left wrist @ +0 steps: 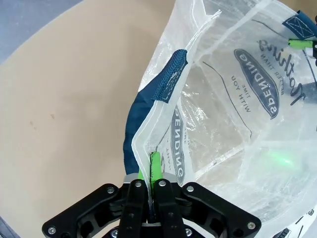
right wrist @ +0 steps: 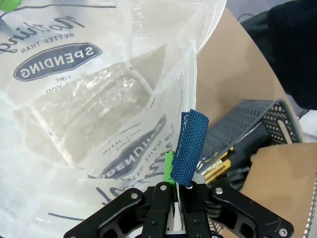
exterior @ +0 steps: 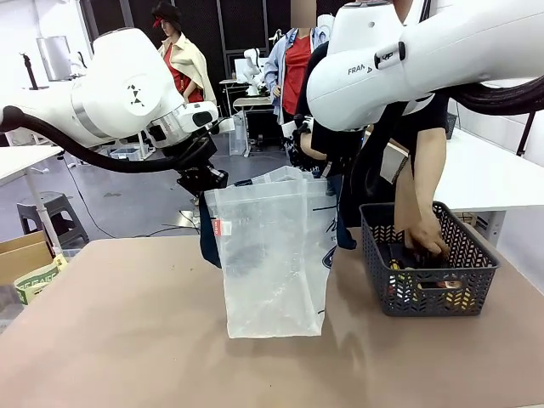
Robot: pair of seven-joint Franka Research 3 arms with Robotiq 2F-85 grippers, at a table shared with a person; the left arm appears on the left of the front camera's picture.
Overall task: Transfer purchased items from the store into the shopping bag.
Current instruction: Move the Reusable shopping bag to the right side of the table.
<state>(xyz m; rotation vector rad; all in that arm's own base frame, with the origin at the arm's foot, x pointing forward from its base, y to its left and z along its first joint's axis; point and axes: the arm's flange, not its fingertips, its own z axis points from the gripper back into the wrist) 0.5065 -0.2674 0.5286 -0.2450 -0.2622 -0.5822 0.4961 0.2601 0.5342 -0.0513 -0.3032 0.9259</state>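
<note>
Worktop (exterior: 127, 340) of tan board carries a translucent shopping bag (exterior: 272, 263) standing upright near its middle, mouth held open. A dark grey slotted basket (exterior: 472, 255) sits just beside the bag, toward the right edge. A person's hand (exterior: 425, 242) reaches into it among the purchased items (right wrist: 220, 166). At the bag's rim, the left gripper (left wrist: 152, 168) is clamped on the plastic beside a navy handle (left wrist: 168, 74). The right gripper (right wrist: 176, 171) pinches the opposite rim.

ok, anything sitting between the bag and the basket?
Nothing. In the front view, a bare strip of table separates the shopping bag from the basket.
</note>
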